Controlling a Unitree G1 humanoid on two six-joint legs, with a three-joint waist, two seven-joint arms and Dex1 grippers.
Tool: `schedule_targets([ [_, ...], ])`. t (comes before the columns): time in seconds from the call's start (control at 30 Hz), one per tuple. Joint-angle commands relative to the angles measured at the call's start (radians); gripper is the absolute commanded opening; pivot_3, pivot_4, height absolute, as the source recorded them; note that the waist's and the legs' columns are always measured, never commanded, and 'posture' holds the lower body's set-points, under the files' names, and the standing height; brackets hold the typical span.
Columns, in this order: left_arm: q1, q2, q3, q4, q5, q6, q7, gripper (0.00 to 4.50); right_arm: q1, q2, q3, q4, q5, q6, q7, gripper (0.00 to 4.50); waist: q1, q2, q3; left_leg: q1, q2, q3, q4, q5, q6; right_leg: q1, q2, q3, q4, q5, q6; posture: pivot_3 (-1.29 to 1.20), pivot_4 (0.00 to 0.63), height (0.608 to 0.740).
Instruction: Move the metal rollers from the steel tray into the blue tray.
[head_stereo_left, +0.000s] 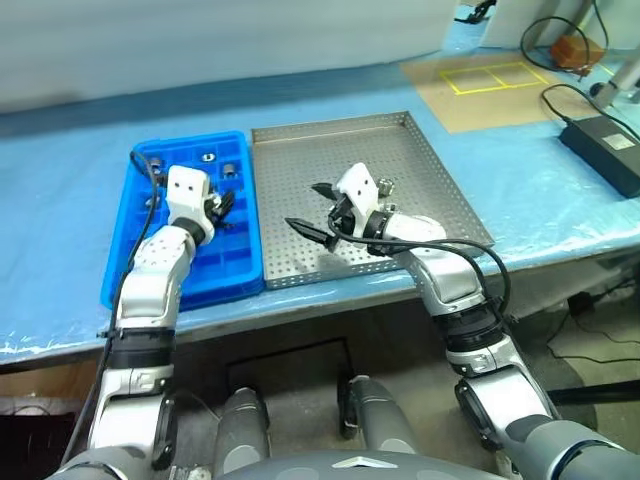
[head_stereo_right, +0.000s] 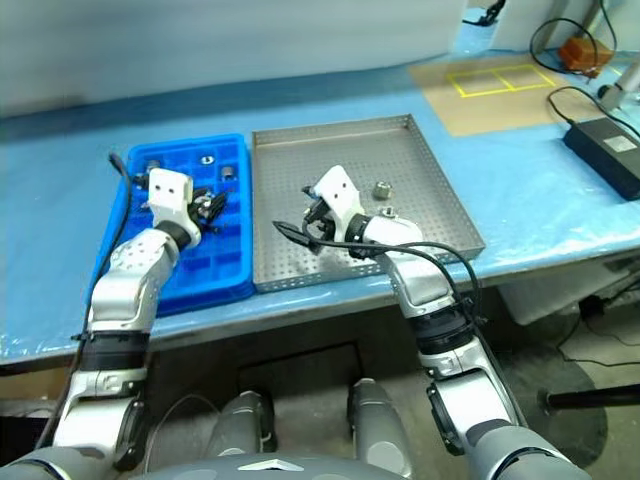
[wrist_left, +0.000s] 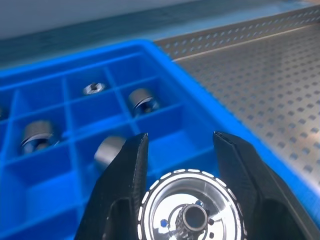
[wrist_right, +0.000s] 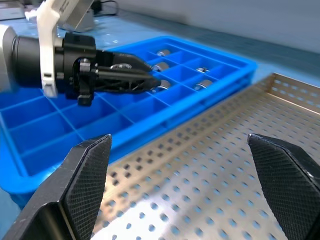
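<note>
Roller (wrist_left: 186, 205) clamped in left gripper (head_stereo_left: 222, 208) over blue tray (head_stereo_left: 128, 205); right gripper (head_stereo_left: 317, 210) wide, empty, over steel tray (head_stereo_left: 420, 160).

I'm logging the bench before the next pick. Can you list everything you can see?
blue tray: one, bright blue, on the table left of the steel tray.
steel tray: one, grey and perforated, centre of the table.
metal rollers: at least four, silver, in the blue tray's far compartments.
metal roller: at least one, silver, in the steel tray near its right side.
table cover: one, light blue.
mat: one, brown with yellow tape squares, far right.
power brick: one, black, right edge, with cables.
left gripper: black, shut, over the blue tray.
right gripper: black, open, over the steel tray.
</note>
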Motion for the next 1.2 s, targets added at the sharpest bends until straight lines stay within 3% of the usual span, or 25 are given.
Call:
schedule_targets([
  [0.03, 0.037, 0.022, 0.055, -0.090, -0.007, 0.015, 0.041, 1.74, -0.028, 0.016, 0.013, 0.004, 0.014, -0.033, 0.028, 4.50, 0.017, 0.000, 0.000, 0.001, 0.000, 0.000, 0.000, 0.000, 0.000, 0.000, 0.000, 0.000, 0.000, 0.000, 0.000, -0.06, 0.150, 0.740],
  [0.23, 0.065, 0.035, 0.075, -0.085, -0.007, 0.002, 0.072, 1.74, -0.048, 0.031, 0.023, 0.040, 0.008, -0.054, 0.052, 4.50, 0.051, 0.000, 0.000, 0.003, 0.000, 0.000, -0.001, 0.002, -0.003, 0.001, 0.000, 0.001, 0.001, 0.000, 0.000, -0.05, 0.150, 0.740],
  [0.43, 0.061, 0.030, 0.057, -0.051, -0.010, -0.029, 0.069, 1.74, -0.053, 0.035, 0.023, 0.044, 0.006, -0.053, 0.054, 4.50, 0.054, 0.000, 0.000, 0.003, 0.000, 0.000, -0.003, 0.002, -0.004, 0.000, 0.000, 0.001, 0.001, 0.000, 0.000, -0.06, 0.150, 0.740],
  [0.87, -0.118, 0.045, 0.040, 0.249, 0.035, -0.193, 0.095, 1.74, -0.030, 0.022, 0.004, 0.009, 0.011, -0.032, 0.025, 4.50, 0.051, 0.000, 0.000, 0.003, -0.001, 0.000, -0.004, 0.003, -0.005, 0.000, 0.000, 0.001, 0.001, 0.000, 0.000, -0.14, 0.150, 0.740],
  [1.13, -0.162, 0.036, -0.002, 0.346, 0.052, -0.201, 0.097, 1.74, -0.011, 0.006, -0.003, -0.025, 0.016, -0.016, 0.005, 4.50, 0.049, 0.000, 0.000, 0.003, -0.001, 0.000, -0.004, 0.003, -0.005, 0.000, 0.000, 0.001, 0.002, 0.000, 0.000, -0.17, 0.150, 0.740],
  [1.2, -0.163, 0.038, -0.004, 0.348, 0.058, -0.196, 0.108, 2.47, -0.008, 0.004, -0.004, -0.031, 0.017, -0.013, 0.001, 4.50, 0.049, 0.000, 0.000, 0.004, -0.001, 0.000, -0.004, 0.003, -0.006, 0.000, 0.000, 0.001, 0.002, 0.000, 0.000, -0.17, 0.150, 0.740],
])
